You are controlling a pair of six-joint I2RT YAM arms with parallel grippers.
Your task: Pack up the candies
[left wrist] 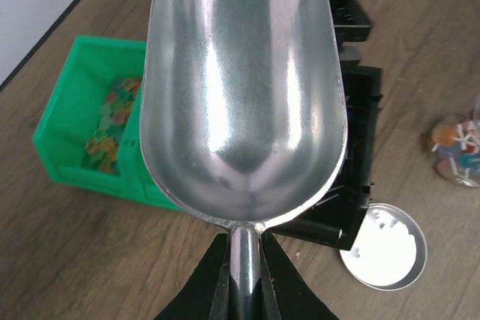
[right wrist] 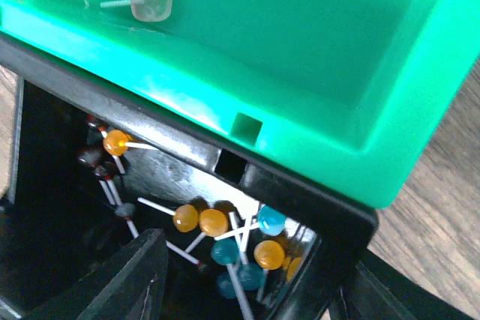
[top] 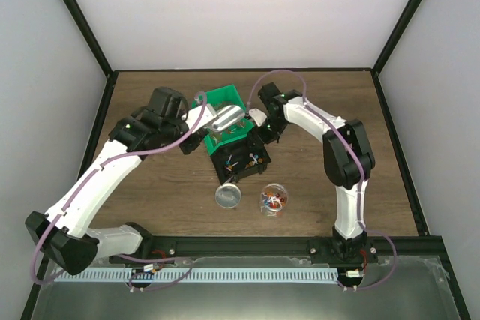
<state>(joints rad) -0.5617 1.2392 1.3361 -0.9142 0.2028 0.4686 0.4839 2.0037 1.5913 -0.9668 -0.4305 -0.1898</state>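
The candies are tiny orange, blue and dark red sweets on white sticks, lying in a black bin. More candies lie in a green bin that meets the black bin's far edge. My left gripper is shut on the handle of an empty metal scoop, held above the green bin. My right gripper is open at the black bin's far right corner, with one finger inside the bin. A clear cup holding some candies stands near the bin.
A round silver bowl stands on the wooden table left of the cup; it also shows in the left wrist view. Black frame rails border the table, with grey walls on both sides.
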